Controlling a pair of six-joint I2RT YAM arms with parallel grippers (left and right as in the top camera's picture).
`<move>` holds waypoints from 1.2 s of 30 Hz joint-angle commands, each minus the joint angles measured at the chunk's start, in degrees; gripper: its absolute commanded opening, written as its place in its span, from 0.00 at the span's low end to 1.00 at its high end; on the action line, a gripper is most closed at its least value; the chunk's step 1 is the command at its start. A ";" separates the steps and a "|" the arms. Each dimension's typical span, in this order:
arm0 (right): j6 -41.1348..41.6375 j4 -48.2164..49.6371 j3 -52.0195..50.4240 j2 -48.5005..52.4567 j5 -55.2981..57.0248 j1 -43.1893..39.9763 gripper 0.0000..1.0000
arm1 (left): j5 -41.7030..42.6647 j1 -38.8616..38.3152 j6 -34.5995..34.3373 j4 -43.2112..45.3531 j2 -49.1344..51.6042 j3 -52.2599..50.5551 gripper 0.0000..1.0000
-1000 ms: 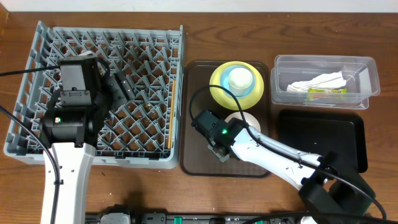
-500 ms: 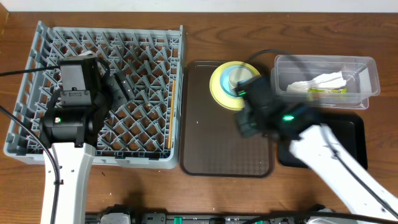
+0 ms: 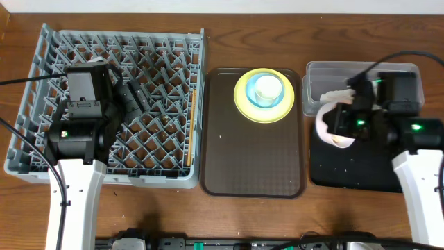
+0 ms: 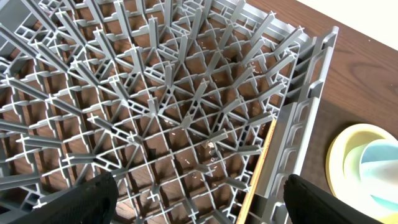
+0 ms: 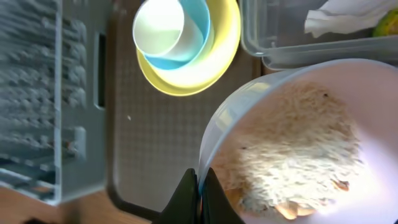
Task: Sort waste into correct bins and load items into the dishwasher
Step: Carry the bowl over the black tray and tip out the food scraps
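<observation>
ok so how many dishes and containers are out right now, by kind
bowls: 2 (light blue bowl, white bowl)
plates: 1 (yellow plate)
bins: 2 (clear tub, black tray)
serving trays: 1 (brown serving tray)
dish racks: 1 (grey dish rack)
cups: 1 (white cup)
total: 8

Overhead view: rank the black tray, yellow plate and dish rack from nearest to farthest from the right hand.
1. Black tray: directly beneath the right hand, far right.
2. Yellow plate: to its left, on the brown tray.
3. Dish rack: far left.
</observation>
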 commanded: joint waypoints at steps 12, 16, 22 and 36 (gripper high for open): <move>-4.04 3.43 -8.98 -0.79 -27.61 -25.68 0.01 | -0.28 0.24 -0.09 -0.17 -0.33 1.20 0.88; -4.13 8.59 -15.30 -0.76 -36.50 -33.16 0.01 | -0.28 0.24 -0.09 -0.17 -0.33 1.20 0.88; -4.11 18.36 -25.42 -0.76 -48.39 -44.76 0.01 | -0.28 0.24 -0.09 -0.17 -0.33 1.20 0.88; -0.90 31.19 -34.95 -0.76 -54.55 -58.77 0.01 | -0.28 0.24 -0.09 -0.17 -0.33 1.20 0.89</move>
